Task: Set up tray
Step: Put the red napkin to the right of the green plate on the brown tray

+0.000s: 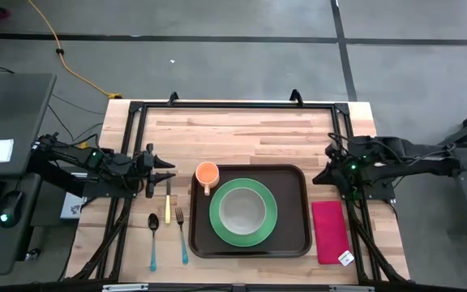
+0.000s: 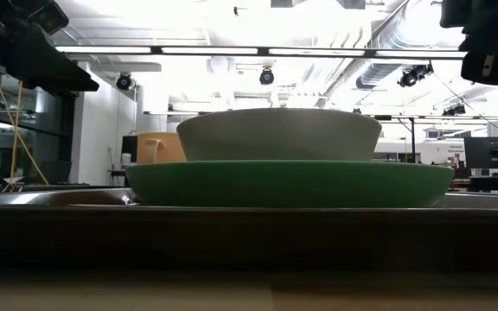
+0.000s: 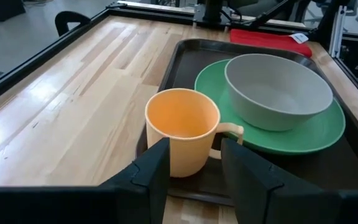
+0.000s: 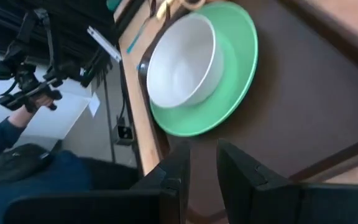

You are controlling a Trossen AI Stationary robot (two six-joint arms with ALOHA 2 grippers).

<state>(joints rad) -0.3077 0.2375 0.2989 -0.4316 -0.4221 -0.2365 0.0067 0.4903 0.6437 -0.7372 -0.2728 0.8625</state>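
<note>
The dark-brown tray lies in the middle of the table. On it rests a green plate with a grey bowl in it. An orange cup stands at the tray's far left corner, its handle toward the plate. My left gripper hangs left of the cup, open, pointing at it and apart from it; its fingers have nothing between them. My right gripper hovers beyond the tray's far right corner, with a narrow gap between its fingers and nothing in it.
Left of the tray lie a dark-headed spoon, a yellow knife and a blue fork. A red napkin lies right of the tray. A black frame borders the table. A person's blue sleeve shows beyond the table's edge.
</note>
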